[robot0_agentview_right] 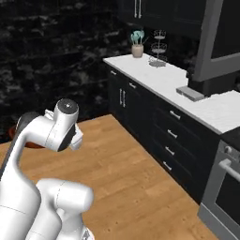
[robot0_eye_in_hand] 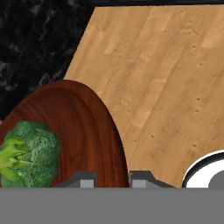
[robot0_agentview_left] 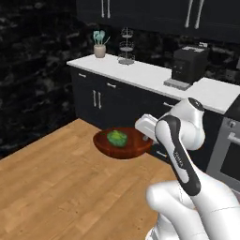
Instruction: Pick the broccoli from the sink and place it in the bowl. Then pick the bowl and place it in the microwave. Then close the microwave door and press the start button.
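Left base view shows one bowl (robot0_agentview_left: 123, 143) carried in mid-air above the wood floor, one broccoli (robot0_agentview_left: 116, 137) lying inside it. Hand view confirms the gripper (robot0_eye_in_hand: 113, 179) pinched narrow on the bowl's rim, fingertips astride its wall. Judgement: the carry to the microwave is in hand; keep the bowl level and swing slowly so the floret stays put. Count: one arm, one countertop (robot0_agentview_left: 150, 77).

White countertop (robot0_agentview_left: 140, 75) with utensil pot (robot0_agentview_left: 99, 49), tiered wire stand (robot0_agentview_left: 126, 49), coffee machine (robot0_agentview_left: 186, 67).
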